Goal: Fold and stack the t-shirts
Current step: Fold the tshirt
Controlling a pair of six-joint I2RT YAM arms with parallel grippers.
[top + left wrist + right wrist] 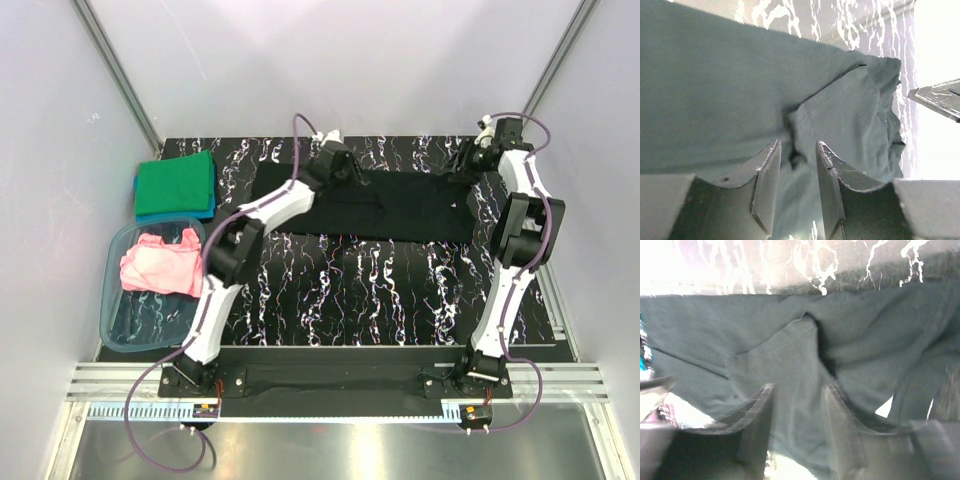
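The table (400, 290) is black with white squiggles, and plain white walls stand around it. The black shirt (390, 205) lies flat on the far part of the table, folded into a long strip from side to side. My left gripper (798, 144) is over its middle and my right gripper (799, 387) is over its right end. Both sets of jaws stand apart with only cloth showing under the gap, so I am holding nothing. The green shirt (176, 182) sits folded on top of the blue shirt (175, 214) at the far left. The pink shirt (158, 262) is in a heap inside the clear tub (118, 320) just in front of them. I think I am in the middle of folding the black shirt. It is long and thin now, so next I should fold one end over the other to make it short. For that I need to pinch the end corners low and tight, lift them, and keep the edges lined up so the cloth does not bunch.
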